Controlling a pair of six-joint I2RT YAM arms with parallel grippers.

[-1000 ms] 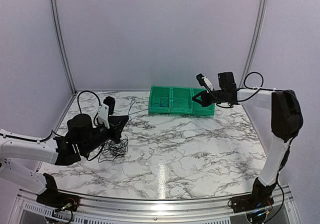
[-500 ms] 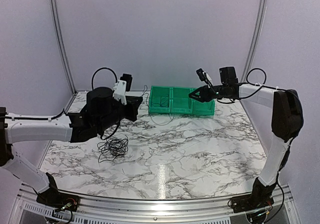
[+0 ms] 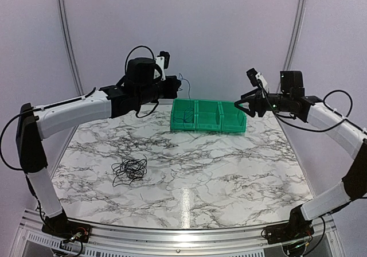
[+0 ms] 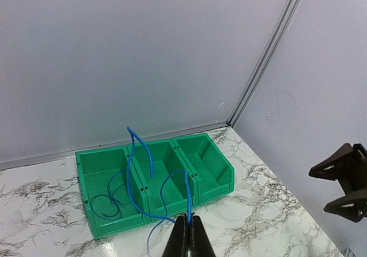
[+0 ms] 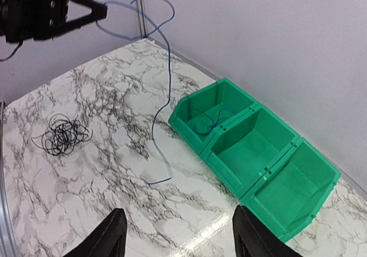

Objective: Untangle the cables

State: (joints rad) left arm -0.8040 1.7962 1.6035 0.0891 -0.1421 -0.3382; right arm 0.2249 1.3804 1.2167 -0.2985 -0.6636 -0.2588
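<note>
My left gripper [image 3: 175, 85] [image 4: 188, 220] is raised high in front of the left end of the green bins [image 3: 209, 125], shut on a thin blue cable [image 4: 188, 197] [image 3: 184, 80]. In the right wrist view that blue cable [image 5: 170, 85] loops from the left gripper [image 5: 102, 9] and hangs down, with its free end in the air in front of the bins. Another blue cable [image 4: 109, 202] [image 5: 203, 119] lies coiled in the leftmost bin. A tangle of black cables [image 3: 129, 169] [image 5: 60, 135] rests on the table at the left. My right gripper [image 3: 245, 103] [image 5: 180, 229] stands open and empty beside the right bin.
The three joined green bins [image 4: 143, 185] [image 5: 241, 154] stand at the back of the marble table [image 3: 218, 171]. The middle and right bins hold nothing. Purple walls close in the back and both sides.
My left arm rose from beside the black tangle and swung right, to in front of the bins, lifting the blue cable. My right gripper opened and drew back to the right.
</note>
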